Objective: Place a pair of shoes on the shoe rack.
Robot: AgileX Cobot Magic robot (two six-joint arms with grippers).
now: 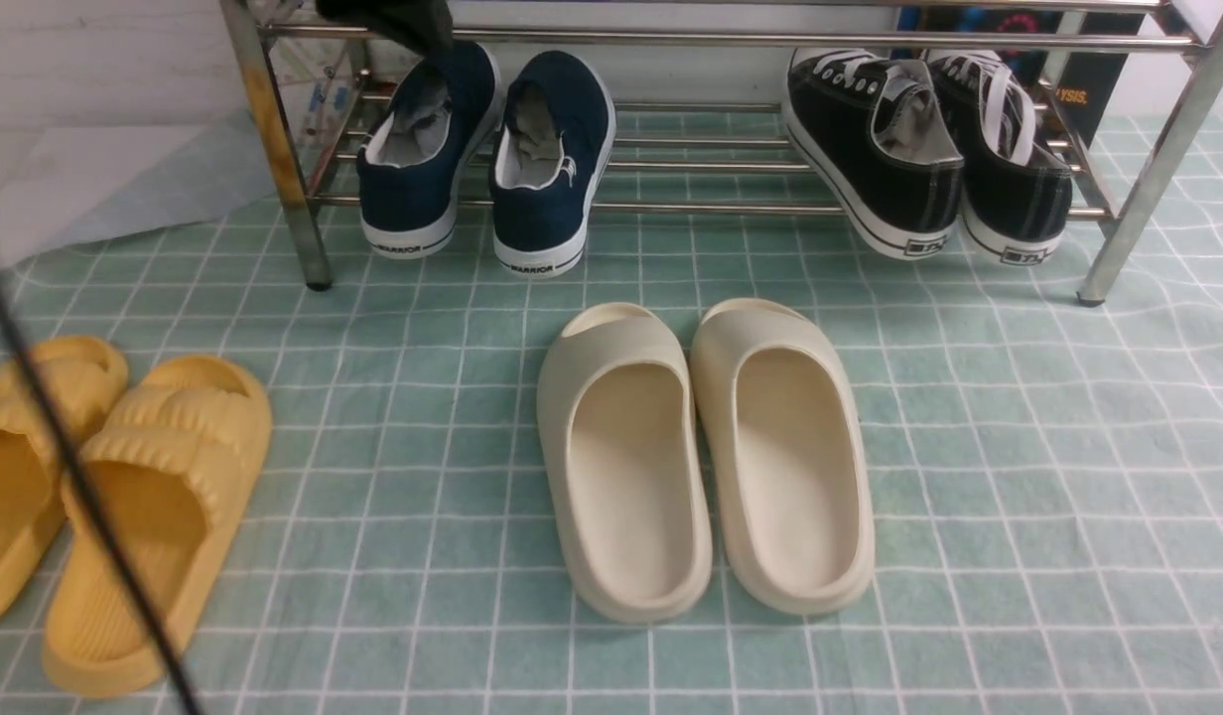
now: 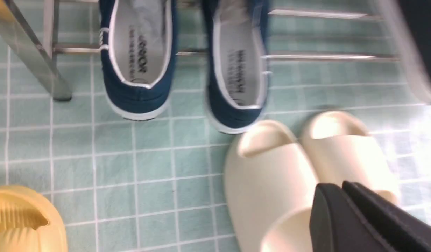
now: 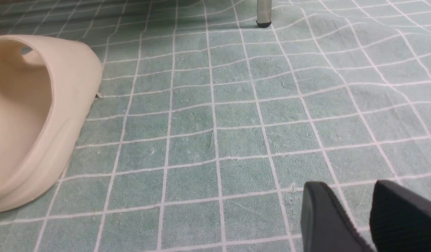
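Observation:
The two navy-blue slip-on shoes (image 1: 418, 149) (image 1: 552, 159) stand side by side on the lower tubes of the chrome shoe rack (image 1: 711, 40), at its left end, heels towards me with "WARRIOR" showing. In the left wrist view both shoes (image 2: 138, 52) (image 2: 238, 70) are seen from above, heels overhanging the front tube (image 2: 324, 56). My left gripper (image 2: 336, 187) is shut and empty, apart from them. A dark part of the left arm (image 1: 393, 20) shows above the shoes. My right gripper (image 3: 350, 189) is open and empty over the cloth, well away from the rack leg (image 3: 263, 14).
Black lace-up sneakers (image 1: 909, 149) sit at the rack's right end. Cream slides (image 1: 621, 457) lie on the green checked cloth (image 1: 1019, 477) in front of the rack, yellow slides (image 1: 145, 516) at the near left. A black cable (image 1: 75, 477) crosses the left foreground.

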